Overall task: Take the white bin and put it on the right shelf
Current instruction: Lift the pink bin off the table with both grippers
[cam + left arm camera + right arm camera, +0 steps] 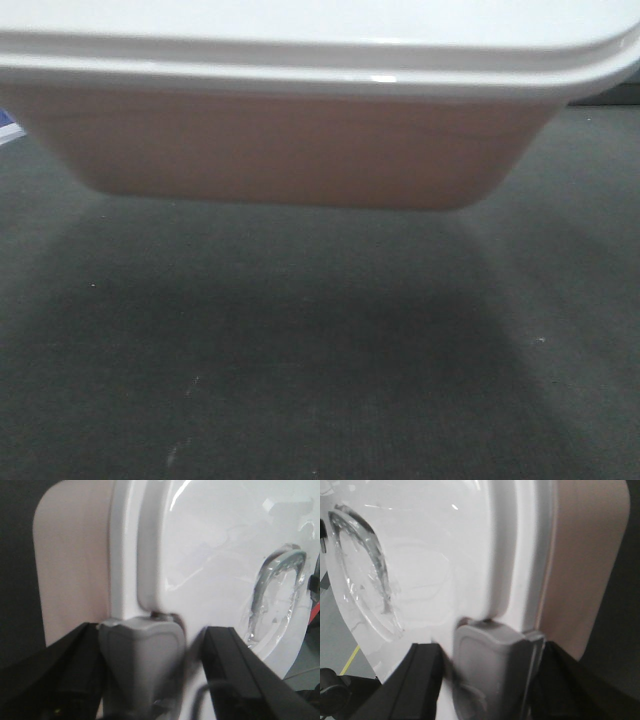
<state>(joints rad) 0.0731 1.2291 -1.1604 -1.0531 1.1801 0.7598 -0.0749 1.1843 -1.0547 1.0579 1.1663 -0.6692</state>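
The white bin hangs clear of the dark floor, held between the pincers: left pincer and right pincer each clamp an end rim astride a grey latch. Such narrow holds may slip, tilting it.

My black left gripper straddles grey moulded plastic latch on rim of large pale pinkish-white plastic bin. Left finger touching latch. Glossy white lid beyond, recessed curved handle at right.
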